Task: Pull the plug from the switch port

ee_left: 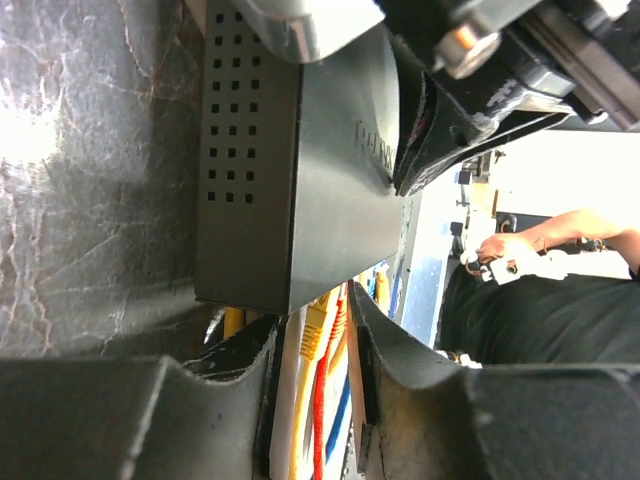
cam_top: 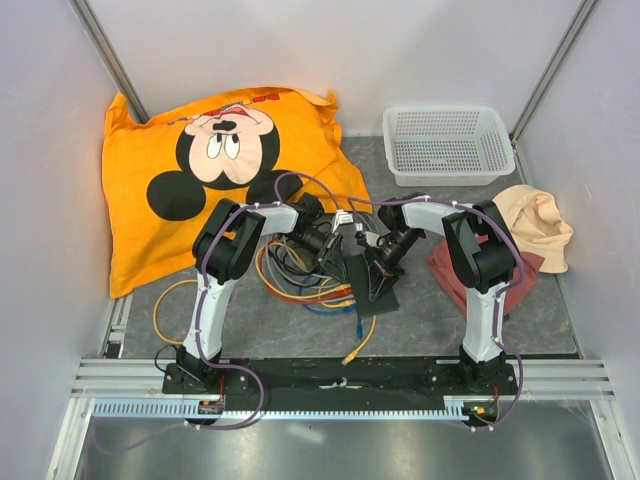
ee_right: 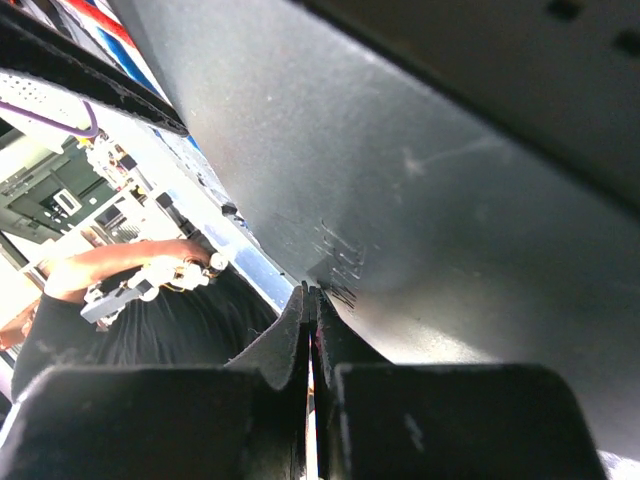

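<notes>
Seen from above, two robot arms reach inward over a grey worktop (cam_top: 250,325) and meet at its middle. The switch (ee_left: 300,220), a flat black box with a grid of vent holes on one side, lies there between them, with a tangle of cables (cam_top: 295,275) in yellow, red, blue and black just to its left.

The left hand (ee_left: 315,320) sits at the switch's cable-side edge. Its fingers (ee_left: 400,390) are spread apart, with a gap between them. In that gap are a yellow plug (ee_left: 314,330) and red and blue cables. The plug lies right at the switch's edge; whether it is seated in a port cannot be told, and the fingers do not visibly press on it.

The right hand (ee_right: 310,305) comes in from the other side. Its fingers are pressed together, pinching nothing, and their tip rests against the switch's broad flat face.

A loose yellow cable end (cam_top: 350,355) lies on the worktop near the arm bases, below the switch. A large orange cushion (cam_top: 200,215) with a cartoon mouse face fills the far left. A white mesh basket (cam_top: 445,112) stands at the far right, and a peach cloth (cam_top: 540,225) lies beside the right arm. A person (ee_left: 540,300) in a dark top is visible in the background of both wrist views.
</notes>
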{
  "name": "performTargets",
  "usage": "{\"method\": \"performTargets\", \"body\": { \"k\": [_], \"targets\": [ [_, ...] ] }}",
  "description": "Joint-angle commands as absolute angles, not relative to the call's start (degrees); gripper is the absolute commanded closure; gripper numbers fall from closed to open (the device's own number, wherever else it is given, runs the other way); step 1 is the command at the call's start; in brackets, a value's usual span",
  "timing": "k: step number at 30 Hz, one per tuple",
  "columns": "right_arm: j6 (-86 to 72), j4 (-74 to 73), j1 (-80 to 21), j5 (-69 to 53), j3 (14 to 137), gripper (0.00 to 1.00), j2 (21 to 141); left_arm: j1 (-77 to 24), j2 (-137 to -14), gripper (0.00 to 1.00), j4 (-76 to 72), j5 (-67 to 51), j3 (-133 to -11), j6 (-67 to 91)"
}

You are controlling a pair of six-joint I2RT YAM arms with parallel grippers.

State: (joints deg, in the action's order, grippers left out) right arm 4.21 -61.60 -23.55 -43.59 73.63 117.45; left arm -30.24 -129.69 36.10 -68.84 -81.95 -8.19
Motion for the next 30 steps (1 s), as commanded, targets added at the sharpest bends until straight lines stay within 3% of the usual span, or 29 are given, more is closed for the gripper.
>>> {"method": "performTargets", "body": {
  "k": [1, 6, 19, 24, 30],
  "targets": [
    [10.19, -45.00, -24.35, -23.55, 71.19, 1.00, 121.11, -29.62, -130.87, 0.67, 31.03, -66.00, -78.58, -5.28],
    [10.02, -45.00, -24.43, -23.38, 71.54, 1.00, 121.38, -29.71, -130.52, 0.70, 30.67, -65.57, -78.22, -6.15],
    [9.84, -45.26, -24.43, -23.47, 72.33, 1.00, 122.43, -33.05, -129.29, 0.59, 30.50, -61.09, -75.59, -8.61],
    [9.93, -45.35, -24.61, -23.38, 72.33, 1.00, 122.34, -33.05, -129.99, 0.75, 30.67, -62.31, -76.02, -8.70],
    [10.02, -45.35, -24.52, -23.38, 72.25, 1.00, 122.34, -33.05, -130.34, 0.74, 30.67, -61.96, -76.11, -8.70]
  ]
}}
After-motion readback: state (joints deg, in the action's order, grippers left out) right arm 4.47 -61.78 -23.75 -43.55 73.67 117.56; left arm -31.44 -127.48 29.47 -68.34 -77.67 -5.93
